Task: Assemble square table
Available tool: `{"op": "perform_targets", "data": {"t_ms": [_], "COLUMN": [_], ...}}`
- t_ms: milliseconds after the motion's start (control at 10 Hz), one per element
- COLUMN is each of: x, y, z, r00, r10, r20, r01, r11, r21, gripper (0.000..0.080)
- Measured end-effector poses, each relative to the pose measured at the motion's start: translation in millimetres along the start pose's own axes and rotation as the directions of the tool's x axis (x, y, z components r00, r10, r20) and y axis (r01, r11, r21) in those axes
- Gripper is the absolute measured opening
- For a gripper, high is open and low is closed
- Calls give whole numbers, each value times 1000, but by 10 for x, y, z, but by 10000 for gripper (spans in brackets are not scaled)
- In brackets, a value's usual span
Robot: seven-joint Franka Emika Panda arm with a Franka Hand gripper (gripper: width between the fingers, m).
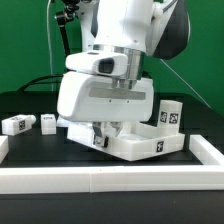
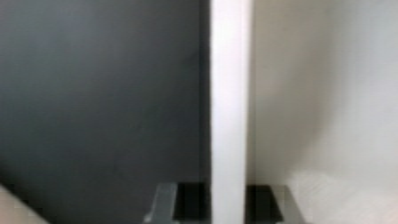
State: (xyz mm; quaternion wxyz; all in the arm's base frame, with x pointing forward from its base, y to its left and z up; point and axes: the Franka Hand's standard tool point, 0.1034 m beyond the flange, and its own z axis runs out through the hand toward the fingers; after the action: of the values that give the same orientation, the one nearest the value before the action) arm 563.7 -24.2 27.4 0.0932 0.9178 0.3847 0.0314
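A long white rail (image 1: 110, 181) lay nearest on the black tabletop (image 1: 30, 105). Behind it sat the square slab (image 1: 140, 150), its thin wall apparently pinched by the closed end effector (image 2: 226, 205). Farther back, a leg (image 1: 15, 124) and a second leg (image 1: 48, 122) lay toward the exterior view's left, and a third leg (image 1: 172, 113) stood upright toward the right.

You see a long white rail (image 1: 110, 182) running across the front of the black table (image 1: 30, 105), and it turns back at both ends. Behind the table stands a plain green backdrop (image 1: 25, 40).
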Motion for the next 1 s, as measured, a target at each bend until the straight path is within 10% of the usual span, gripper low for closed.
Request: {"op": "perform_targets", "data": {"t_ms": [500, 1000], "x": [-17, 398], "y": [61, 41], "z": [-3, -40], "r00": [967, 779], "r10": [-254, -626], "r20": [21, 49], "r01": [255, 627], "r11": [967, 777], "r21": [-16, -57], "gripper": [64, 64]}}
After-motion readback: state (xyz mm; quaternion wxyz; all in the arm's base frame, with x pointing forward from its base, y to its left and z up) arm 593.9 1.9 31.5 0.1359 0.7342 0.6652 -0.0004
